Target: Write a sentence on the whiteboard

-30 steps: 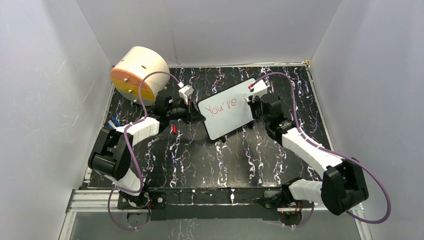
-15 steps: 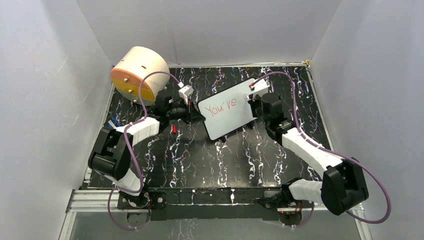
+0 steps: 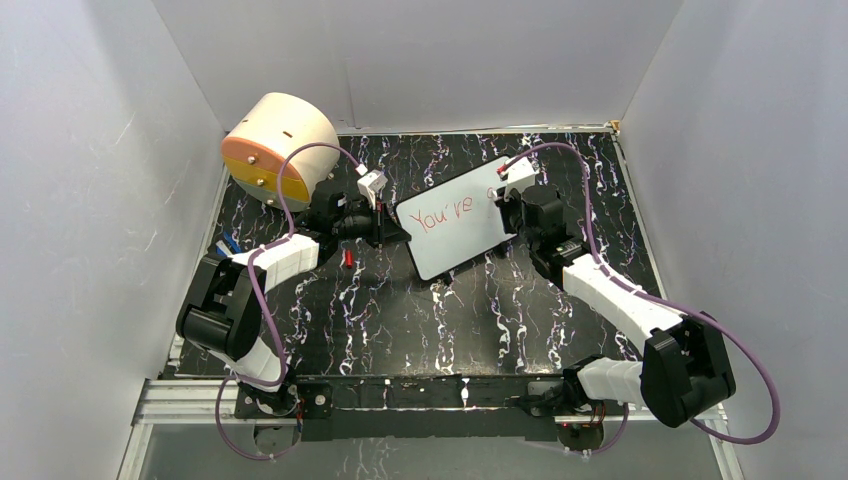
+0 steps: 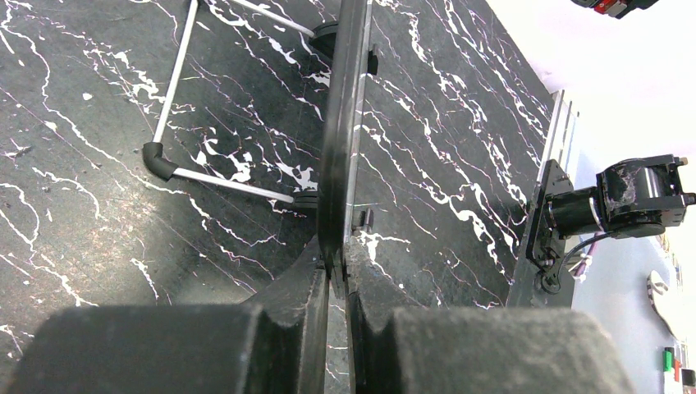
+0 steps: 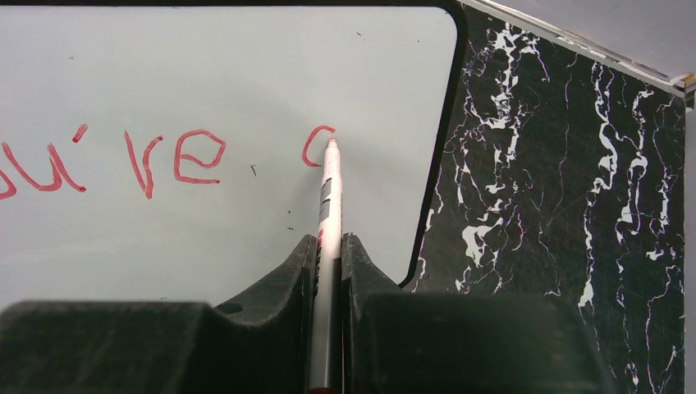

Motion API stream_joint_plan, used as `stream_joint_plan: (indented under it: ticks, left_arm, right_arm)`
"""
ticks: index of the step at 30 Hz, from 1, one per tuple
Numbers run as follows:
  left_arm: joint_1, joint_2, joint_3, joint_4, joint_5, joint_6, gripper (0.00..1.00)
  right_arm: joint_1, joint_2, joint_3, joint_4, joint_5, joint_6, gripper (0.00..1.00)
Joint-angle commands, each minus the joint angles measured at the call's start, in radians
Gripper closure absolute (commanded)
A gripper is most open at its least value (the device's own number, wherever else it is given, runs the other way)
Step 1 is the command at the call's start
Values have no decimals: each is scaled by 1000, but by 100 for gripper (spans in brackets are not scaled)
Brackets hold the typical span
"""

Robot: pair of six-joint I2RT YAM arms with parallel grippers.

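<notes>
The whiteboard stands tilted on the black marble table, seen edge-on in the left wrist view. My left gripper is shut on the board's left edge. My right gripper is shut on a silver marker. The marker's red tip touches the board near its right end, beside a fresh open curve. The sentence reads "You've" in red, followed by that curve.
A beige drum with an orange face lies at the back left. A small red piece and a blue item lie on the table by the left arm. A white rod with a black elbow props the board from behind. White walls enclose the table.
My right wrist has shifted slightly toward the far side at the board's right end. The left arm and the board have stayed still.
</notes>
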Motion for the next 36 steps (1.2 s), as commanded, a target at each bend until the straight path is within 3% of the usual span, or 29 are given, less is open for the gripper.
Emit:
stream_joint_plan:
  ticks: [1,36]
  left_arm:
    - [3,-8,13,-52,-3,42,100]
    - [3,-15,13,-47,-6,35,100]
  right_arm:
    - [-7,-2,50,74,12,-12,100]
    - [-11,-2,24,-14,-7,8,100]
